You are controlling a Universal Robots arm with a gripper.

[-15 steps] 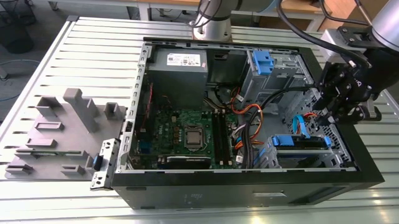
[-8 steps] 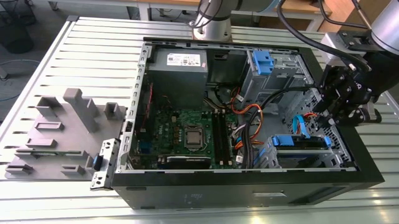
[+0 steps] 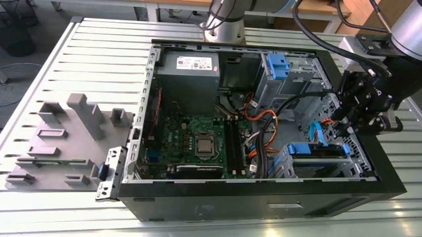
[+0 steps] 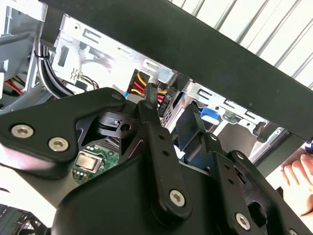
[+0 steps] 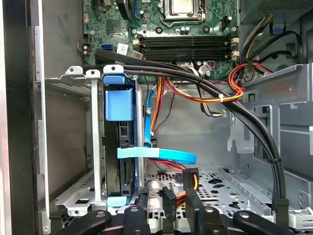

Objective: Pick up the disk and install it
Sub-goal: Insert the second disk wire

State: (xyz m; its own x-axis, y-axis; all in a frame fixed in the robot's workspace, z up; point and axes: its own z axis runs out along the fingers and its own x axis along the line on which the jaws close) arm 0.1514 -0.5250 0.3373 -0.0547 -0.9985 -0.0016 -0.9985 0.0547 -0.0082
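Gripper (image 3: 356, 129) poised over the open computer case (image 3: 264, 207), finger state impossible to tell. Disk (image 5: 120, 147) with blue bracket seated upright in drive cage (image 5: 73, 147), seen in first wrist view. Beyond, motherboard (image 5: 186, 29); a hand (image 4: 301, 178) in second wrist view.

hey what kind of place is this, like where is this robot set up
Probably a lab or workshop bench for computer assembly tests. An open desktop computer case lies on a slatted metal table, with a grey fixture block beside it. The arm's claw hangs over the case's drive bay.
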